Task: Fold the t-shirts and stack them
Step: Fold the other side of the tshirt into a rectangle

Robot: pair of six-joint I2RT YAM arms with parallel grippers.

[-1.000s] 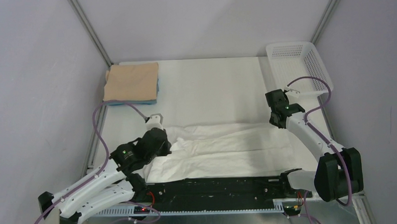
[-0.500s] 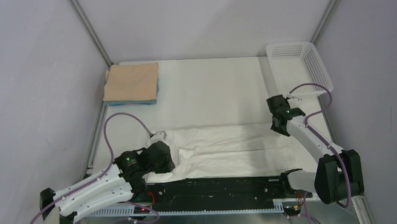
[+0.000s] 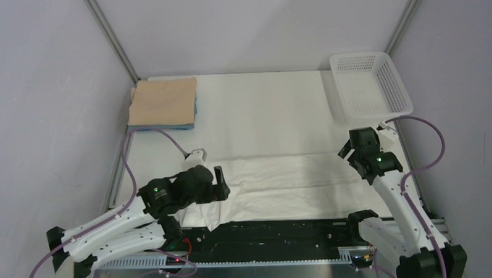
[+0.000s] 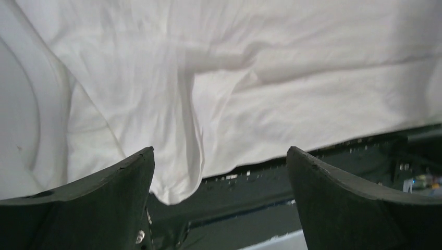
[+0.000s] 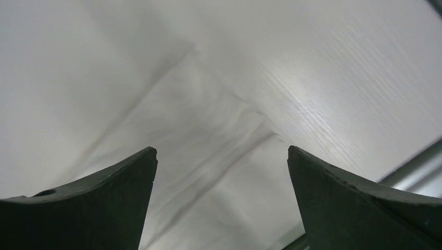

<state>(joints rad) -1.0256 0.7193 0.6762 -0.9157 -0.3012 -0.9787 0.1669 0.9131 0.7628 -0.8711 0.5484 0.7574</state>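
White shirt (image 3: 288,186) lies creased, long strip, lower ctr; left gripper (image 4: 219,156) & right gripper (image 5: 221,156) both spread apart, empty.

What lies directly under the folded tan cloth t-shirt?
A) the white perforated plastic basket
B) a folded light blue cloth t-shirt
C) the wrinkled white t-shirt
B: the edge of a light blue cloth t-shirt shows beneath the folded tan cloth t-shirt, along its near and right sides.
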